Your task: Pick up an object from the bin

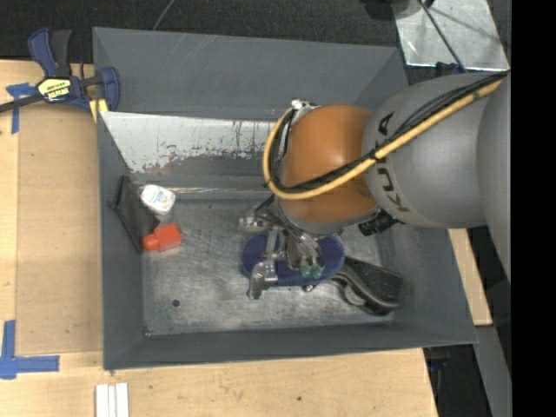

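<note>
Your gripper (282,272) sits low over the dark blue rounded object (333,252), mid-floor of the grey metal bin (200,298), probably lined up to grab it. You can't tell whether it's open or closed. The small red-orange block (162,238) lies well apart, left.

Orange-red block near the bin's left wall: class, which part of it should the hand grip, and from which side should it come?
Probably from straight above. The orange-red block lies flat on the bin floor, its top free. Grip across its shorter width, near and far faces: a black object crowds its left end, while those two faces look clear.
</note>
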{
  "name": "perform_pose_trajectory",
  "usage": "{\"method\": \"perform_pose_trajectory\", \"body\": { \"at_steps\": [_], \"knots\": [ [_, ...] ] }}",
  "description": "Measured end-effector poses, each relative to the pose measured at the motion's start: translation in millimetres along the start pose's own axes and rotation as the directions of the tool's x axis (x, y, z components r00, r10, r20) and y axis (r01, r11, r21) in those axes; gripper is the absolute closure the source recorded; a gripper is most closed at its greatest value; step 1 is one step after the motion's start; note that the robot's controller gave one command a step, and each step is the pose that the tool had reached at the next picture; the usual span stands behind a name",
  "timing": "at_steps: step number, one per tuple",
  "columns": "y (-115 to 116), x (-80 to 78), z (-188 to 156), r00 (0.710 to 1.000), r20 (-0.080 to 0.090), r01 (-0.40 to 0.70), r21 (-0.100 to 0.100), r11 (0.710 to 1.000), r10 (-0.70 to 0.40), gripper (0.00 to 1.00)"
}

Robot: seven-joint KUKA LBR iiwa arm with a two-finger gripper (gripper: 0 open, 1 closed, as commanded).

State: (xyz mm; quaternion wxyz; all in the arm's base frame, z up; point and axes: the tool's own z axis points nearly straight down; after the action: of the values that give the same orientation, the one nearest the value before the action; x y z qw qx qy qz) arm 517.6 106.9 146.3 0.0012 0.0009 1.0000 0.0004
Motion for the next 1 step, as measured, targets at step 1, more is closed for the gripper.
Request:
{"method": "perform_pose_trajectory", "body": {
  "at_steps": [1],
  "knots": [
    [-19.7,17.3,9.0,0.937,-0.003,0.35,0.0,0.937,-0.35,0.0]
  ]
}}
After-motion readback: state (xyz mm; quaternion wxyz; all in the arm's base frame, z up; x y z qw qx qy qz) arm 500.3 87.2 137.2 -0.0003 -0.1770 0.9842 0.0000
